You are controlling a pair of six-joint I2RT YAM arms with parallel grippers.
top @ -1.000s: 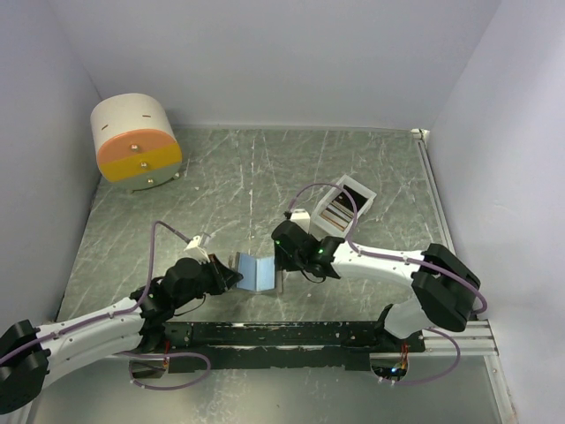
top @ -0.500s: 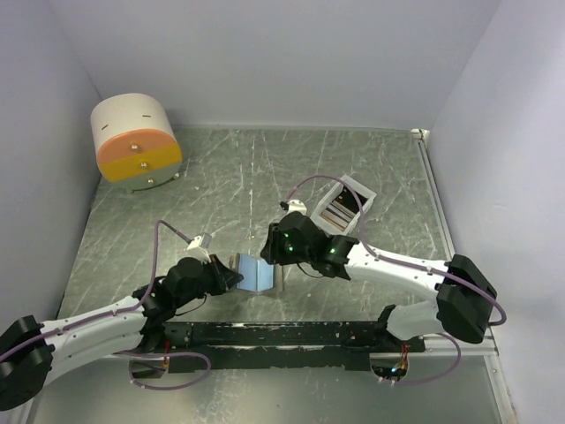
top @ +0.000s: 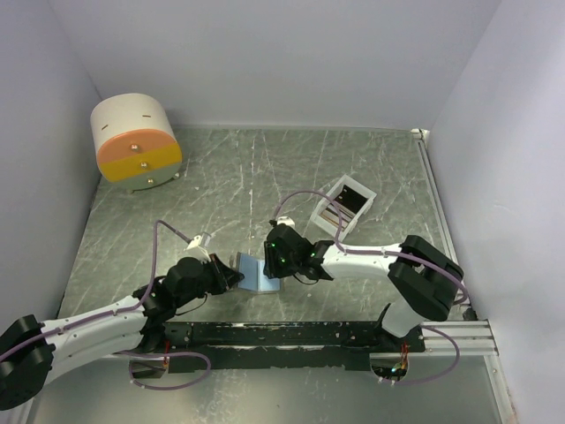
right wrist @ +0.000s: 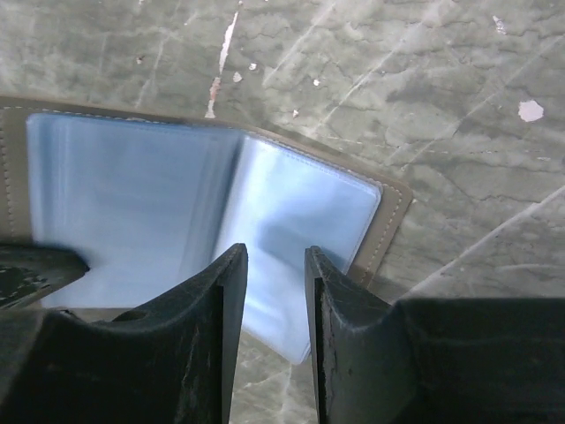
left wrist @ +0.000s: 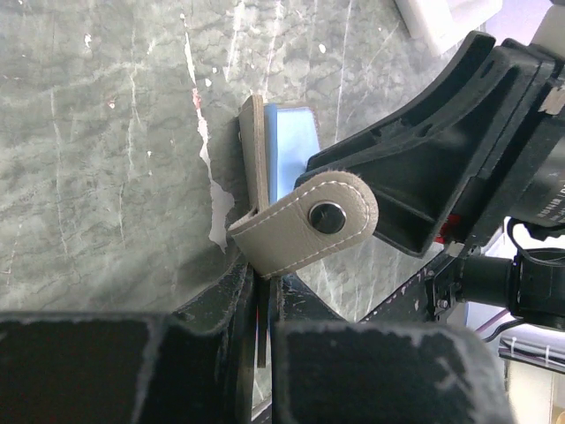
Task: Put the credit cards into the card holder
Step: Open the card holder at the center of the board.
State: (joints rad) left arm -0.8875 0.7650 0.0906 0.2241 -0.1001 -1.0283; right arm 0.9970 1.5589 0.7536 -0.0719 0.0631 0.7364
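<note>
The card holder (top: 255, 272) lies open on the table near the front, taupe outside and light blue inside. My left gripper (top: 233, 276) is shut on its left cover; in the left wrist view the snap tab (left wrist: 310, 221) curls just above the left gripper (left wrist: 263, 284). My right gripper (top: 274, 272) hovers over the right leaf. In the right wrist view the right gripper (right wrist: 272, 265) stands narrowly open over the blue sleeves (right wrist: 132, 199), with nothing between its fingers. Credit cards (top: 333, 215) stand in the white slotted tray (top: 357, 188).
A round cream-and-orange drum (top: 135, 143) stands at the back left. A black rail (top: 282, 334) runs along the near edge. Pale walls close in the table on three sides. The tray's corner (left wrist: 441, 16) shows in the left wrist view.
The right arm's forearm has shifted to the left, while its gripper stayed at the card holder and its jaws narrowed. The left arm has not moved.
</note>
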